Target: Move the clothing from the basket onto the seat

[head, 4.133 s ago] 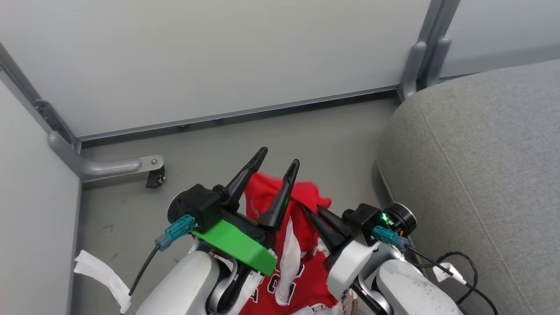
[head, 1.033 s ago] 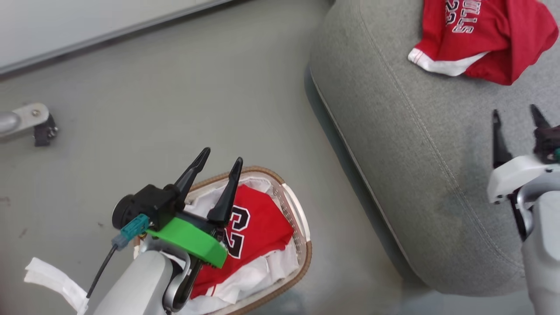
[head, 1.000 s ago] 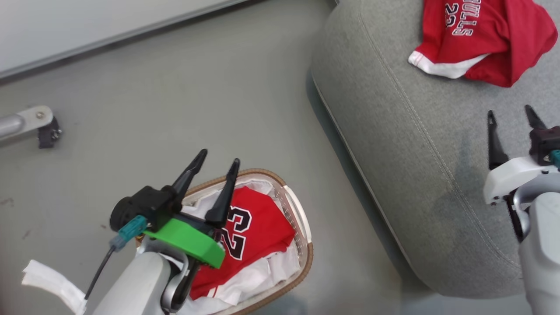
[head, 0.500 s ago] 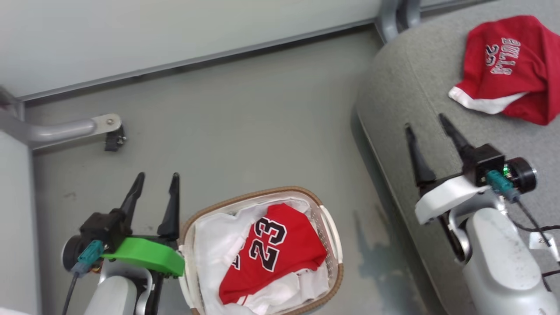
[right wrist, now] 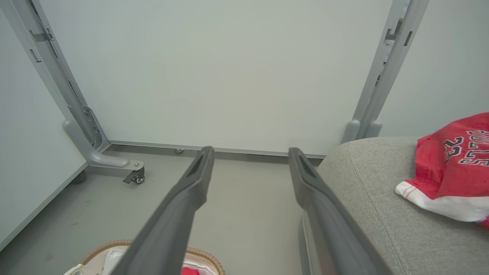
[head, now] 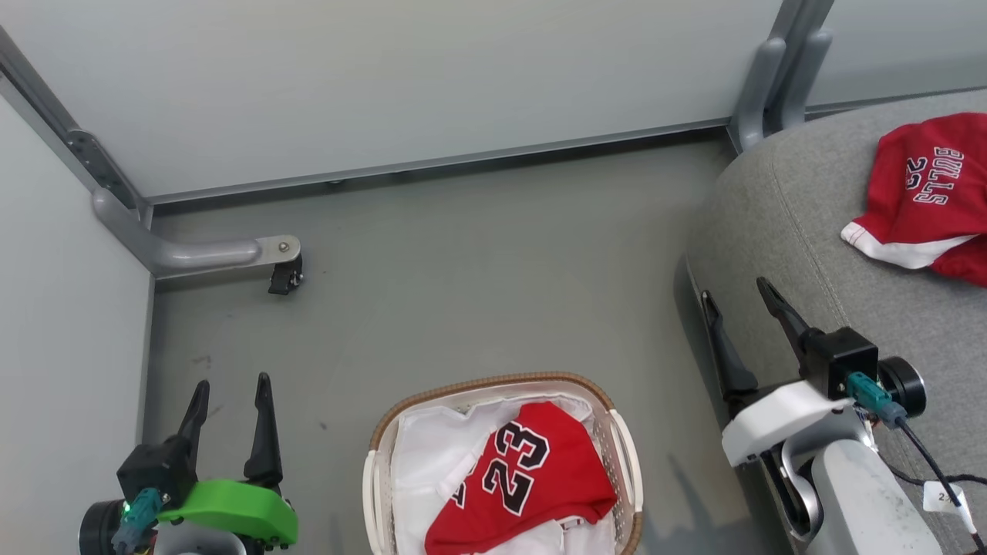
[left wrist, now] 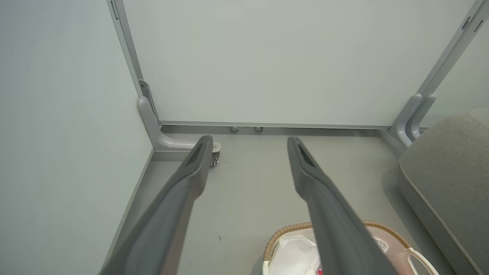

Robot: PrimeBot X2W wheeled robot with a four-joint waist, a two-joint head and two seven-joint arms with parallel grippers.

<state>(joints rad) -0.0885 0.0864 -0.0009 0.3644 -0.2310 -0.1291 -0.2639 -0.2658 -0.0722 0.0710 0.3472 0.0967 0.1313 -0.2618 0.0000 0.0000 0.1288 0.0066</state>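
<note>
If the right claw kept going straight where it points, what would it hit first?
The right gripper would likely reach the pale grey wall panel, low near its bottom edge; depth is unclear.

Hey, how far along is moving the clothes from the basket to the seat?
About halfway. Done: the BULLS garment lies on the seat. In hand: nothing; the left gripper and right gripper are both open and empty. Left: the 23 garment lies in the basket, to be carried over.
</note>
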